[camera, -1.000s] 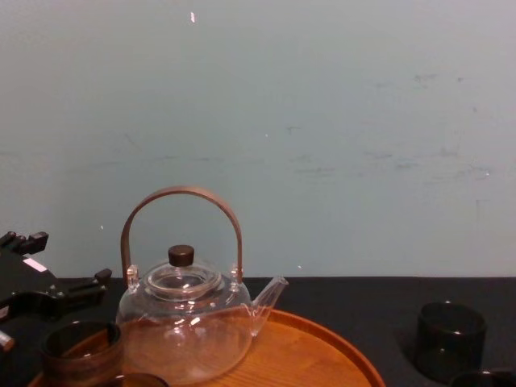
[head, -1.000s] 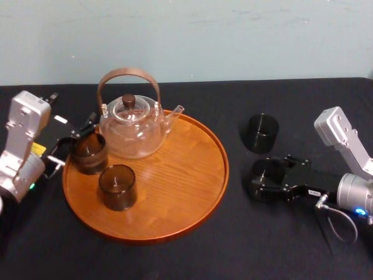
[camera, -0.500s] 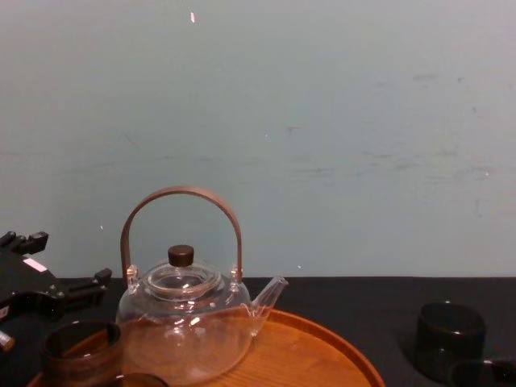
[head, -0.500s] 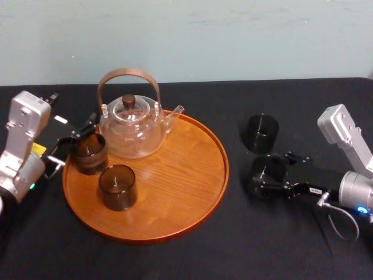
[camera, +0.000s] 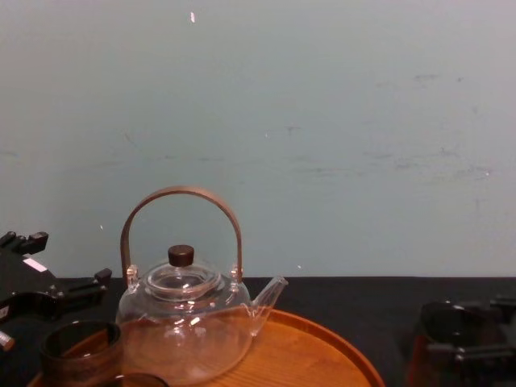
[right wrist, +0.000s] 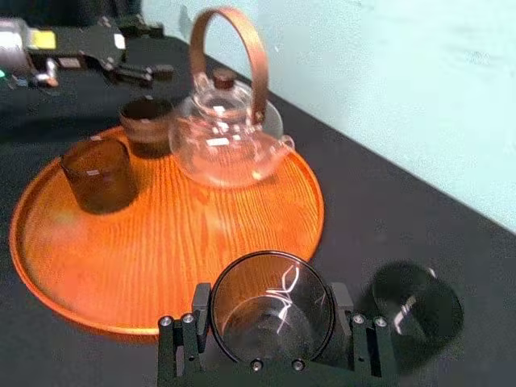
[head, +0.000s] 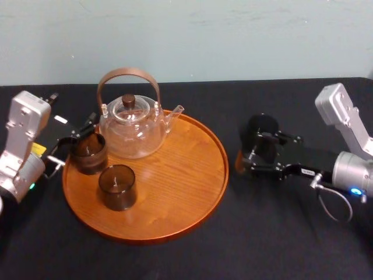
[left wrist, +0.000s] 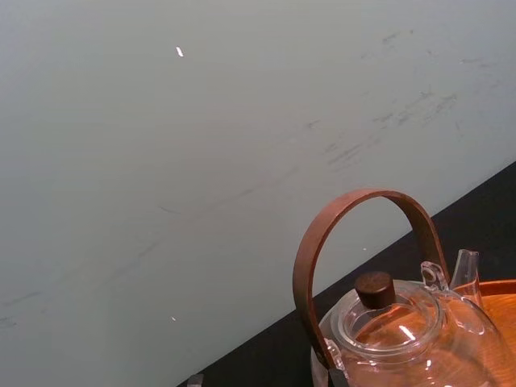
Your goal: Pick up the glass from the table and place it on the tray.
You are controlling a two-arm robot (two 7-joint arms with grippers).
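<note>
Now the right gripper (head: 252, 153) had risen from the tabletop (head: 280, 233) and come nearer to the tray (head: 192, 192), its fingers closed tightly around the glass (right wrist: 270, 313), which hung just beside the rim. It seemed that the carrying step had begun, while the left gripper (head: 74, 142) waited at the tray's left edge.

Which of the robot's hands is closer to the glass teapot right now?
Left. The left hand sits just beside the teapot, at the left rim of the tray. The right hand, gripping a glass, is off past the tray's right rim.
</note>
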